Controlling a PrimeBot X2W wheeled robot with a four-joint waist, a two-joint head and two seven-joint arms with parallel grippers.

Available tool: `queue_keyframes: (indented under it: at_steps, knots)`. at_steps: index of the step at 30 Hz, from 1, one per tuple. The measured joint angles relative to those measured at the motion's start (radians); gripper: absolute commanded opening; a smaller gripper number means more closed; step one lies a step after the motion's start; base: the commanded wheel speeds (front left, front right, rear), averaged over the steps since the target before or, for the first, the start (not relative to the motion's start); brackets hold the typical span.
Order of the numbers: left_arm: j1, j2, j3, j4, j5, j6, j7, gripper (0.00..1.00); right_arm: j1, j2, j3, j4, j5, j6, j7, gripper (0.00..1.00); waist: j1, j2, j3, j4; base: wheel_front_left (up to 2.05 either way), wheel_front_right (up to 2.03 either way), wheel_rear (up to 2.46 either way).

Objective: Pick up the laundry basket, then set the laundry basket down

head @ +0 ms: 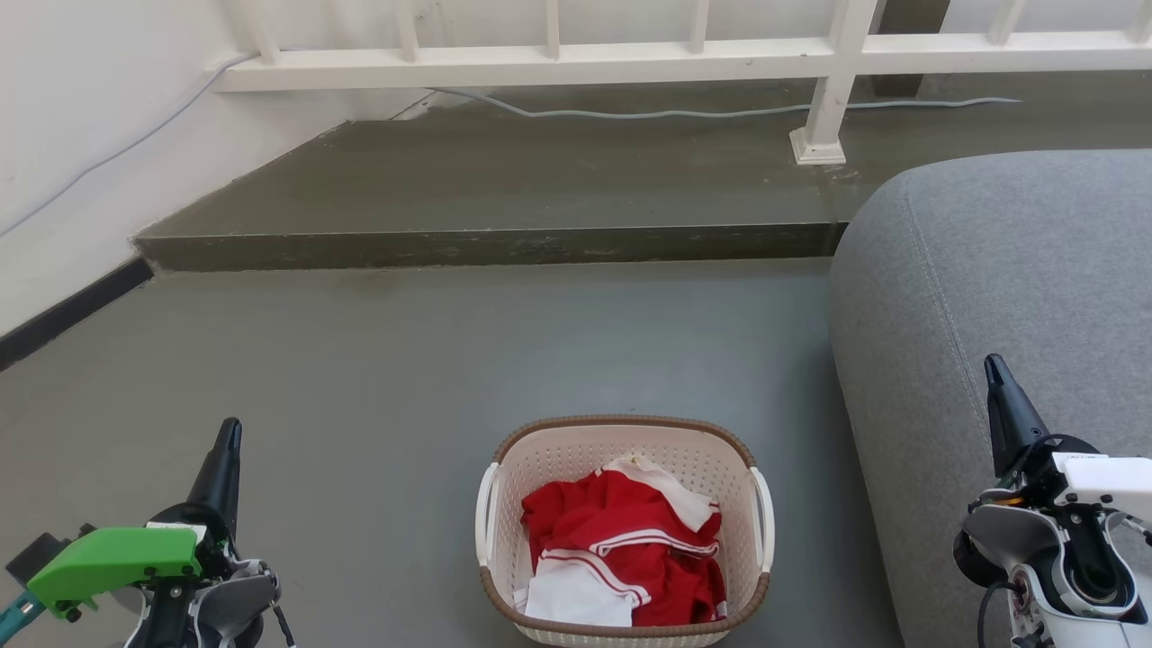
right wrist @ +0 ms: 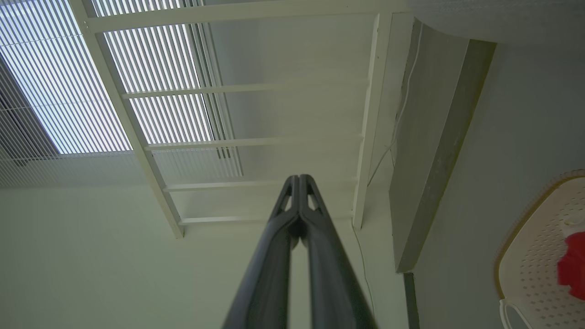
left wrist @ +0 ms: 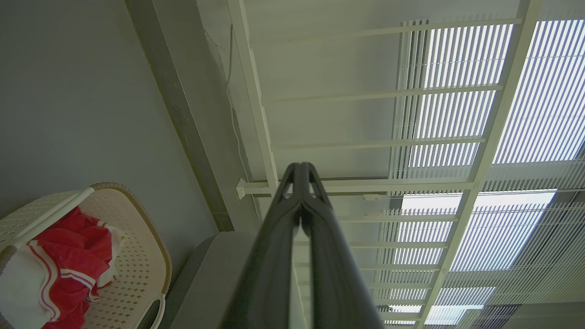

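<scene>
The laundry basket (head: 504,558) stands on the grey floor at the bottom middle of the head view, cream-white and perforated with a brown rim and white side handles. Red and white clothes (head: 621,549) lie inside it. My left gripper (head: 229,430) is at the lower left, shut and empty, well apart from the basket. My right gripper (head: 993,367) is at the lower right in front of the sofa, also shut and empty. In the left wrist view the basket (left wrist: 137,256) sits at the lower left beside the shut fingers (left wrist: 300,171). The right wrist view catches the basket's edge (right wrist: 534,256) at the lower right, with its gripper (right wrist: 299,180) shut.
A grey sofa (head: 1008,297) rises close on the basket's right. A raised concrete step (head: 486,243) crosses the floor ahead, with a white railing (head: 684,54) and a cable behind it. A white wall (head: 63,135) runs along the left. Open floor lies between the basket and the step.
</scene>
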Motion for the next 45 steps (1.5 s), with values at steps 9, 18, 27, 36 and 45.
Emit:
queue_keyframes:
  at_steps: [9, 18, 27, 36, 45]
  knots:
    - [0.0, 0.0, 0.0, 0.0, 0.0, 0.0, 0.0, 0.0, 0.0, 0.0, 0.0, 0.0, 0.0, 0.0, 0.0, 0.0, 0.0, 0.0, 0.0, 0.0, 0.0, 0.0, 0.0]
    - [0.0, 0.0, 0.0, 0.0, 0.0, 0.0, 0.0, 0.0, 0.0, 0.0, 0.0, 0.0, 0.0, 0.0, 0.0, 0.0, 0.0, 0.0, 0.0, 0.0, 0.0, 0.0, 0.0]
    - [0.009, -0.007, -0.004, 0.026, 0.0, 0.001, 0.0, 1.0, 0.014, 0.01, 0.001, 0.024, 0.0, -0.003, 0.0, 1.0, 0.0, 0.0, 0.0, 0.0, 0.0, 0.0, 0.0]
    - [0.041, -0.025, -0.017, 0.049, 0.001, 0.001, -0.011, 1.0, 0.052, 0.028, 0.007, 0.046, -0.001, -0.003, -0.001, 1.0, 0.0, 0.0, 0.001, 0.0, 0.0, 0.0, 0.0]
    - [0.04, -0.024, -0.045, 0.026, 0.036, 0.001, -0.048, 1.0, 0.051, 0.025, 0.021, 0.005, -0.03, -0.003, -0.021, 1.0, 0.0, 0.0, 0.003, -0.001, 0.0, 0.0, 0.0]
